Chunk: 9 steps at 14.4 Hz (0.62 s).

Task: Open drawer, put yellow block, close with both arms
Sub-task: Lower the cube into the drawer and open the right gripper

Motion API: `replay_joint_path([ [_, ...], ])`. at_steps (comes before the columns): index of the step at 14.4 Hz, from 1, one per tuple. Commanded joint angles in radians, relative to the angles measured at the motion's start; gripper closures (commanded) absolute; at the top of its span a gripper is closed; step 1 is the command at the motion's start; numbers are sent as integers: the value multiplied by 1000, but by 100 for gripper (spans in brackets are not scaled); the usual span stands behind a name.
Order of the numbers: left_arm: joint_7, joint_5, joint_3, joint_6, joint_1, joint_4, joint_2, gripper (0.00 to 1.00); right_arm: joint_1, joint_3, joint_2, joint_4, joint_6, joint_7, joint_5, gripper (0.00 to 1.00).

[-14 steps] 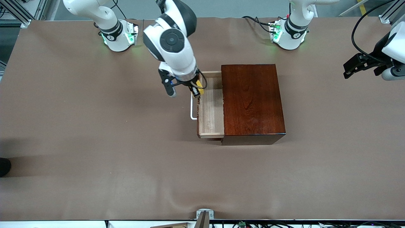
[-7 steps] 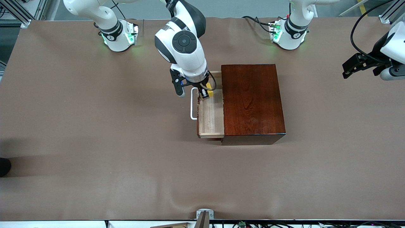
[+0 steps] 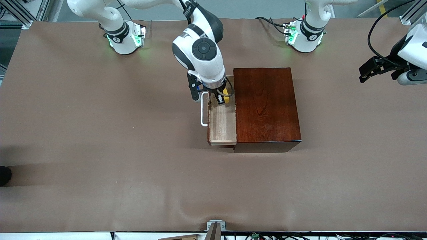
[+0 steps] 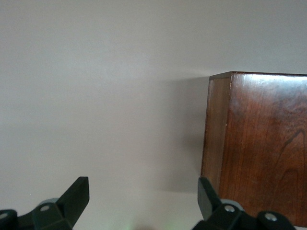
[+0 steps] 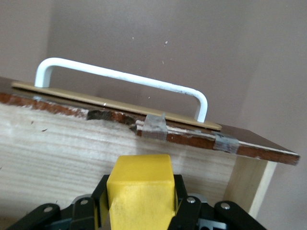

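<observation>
Here we see the right gripper (image 3: 221, 98) poised over the open drawer (image 3: 223, 123), its two black fingers pinching the yellow block (image 3: 226, 95) from opposite faces, the cube held above the pale tray at the end farthest from the front camera. In the right wrist view the yellow block (image 5: 140, 191) sits squarely between the fingers (image 5: 184, 201), with the drawer's light-wood floor below it and the white loop handle (image 5: 124, 79) on the dark front just past it. The drawer stands pulled out of the dark mahogany box (image 3: 265, 105) toward the right arm's end of the table.

We judge the block to be light, rigid and smooth-faced, a thing that a flat two-sided pinch holds well and that should land without harm if let go low over the tray. The drawer looks stiffer work: its handle is the natural hold, and the box may slide on the cloth if pushed from one side only.

The left gripper (image 3: 372, 68) waits over the table toward the left arm's end, well apart from the box; in the left wrist view its fingers (image 4: 76, 194) stand spread with nothing between them, the box's corner (image 4: 254, 143) in sight
</observation>
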Motion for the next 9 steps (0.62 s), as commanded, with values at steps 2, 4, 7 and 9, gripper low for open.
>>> replay_joint_path([
  [2,3,-16,-5,10,9,-13,-9,0,16,-10,39,28,-1,33,-3,100],
  [4,1,-16,-5,11,9,-13,-9,0,16,-10,48,28,0,33,-2,100],
  [7,1,-16,-5,11,9,-10,-9,0,16,-10,59,29,0,45,-2,90],
  [9,3,-11,-5,13,6,-4,-6,0,13,-12,63,33,-1,65,-2,50],
])
